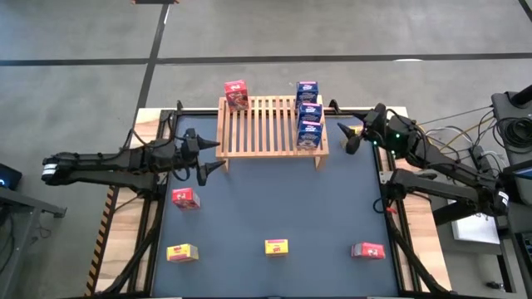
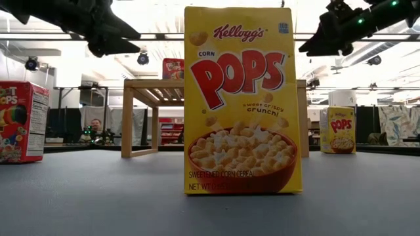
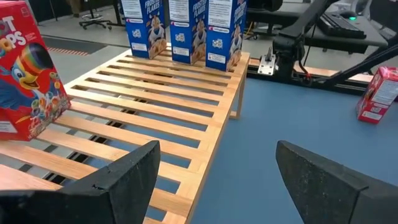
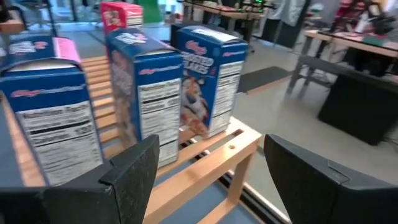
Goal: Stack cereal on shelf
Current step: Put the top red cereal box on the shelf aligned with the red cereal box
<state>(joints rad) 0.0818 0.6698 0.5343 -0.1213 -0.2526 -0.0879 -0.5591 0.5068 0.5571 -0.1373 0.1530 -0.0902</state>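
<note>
In the overhead view, you see the wooden slatted shelf (image 1: 270, 126) at the upper centre of the frame, standing on the dark blue tabletop (image 1: 274, 208). Three blue cereal boxes (image 1: 309, 112) stand in a row along the shelf's right end, and one red cereal box (image 1: 236, 94) stands at its upper left corner. Another red box (image 1: 184, 198) sits on the tabletop at centre left. Along the bottom of the frame lie a yellow box (image 1: 182, 252) at left, a second yellow box (image 1: 277, 246) in the middle, and a red box (image 1: 367, 250) at right. Your left gripper (image 1: 214, 156) hovers just off the shelf's left edge, jaws open and empty. Your right gripper (image 1: 351, 139) hangs just right of the shelf, beside the blue boxes, its jaws also apart and holding nothing.
</note>
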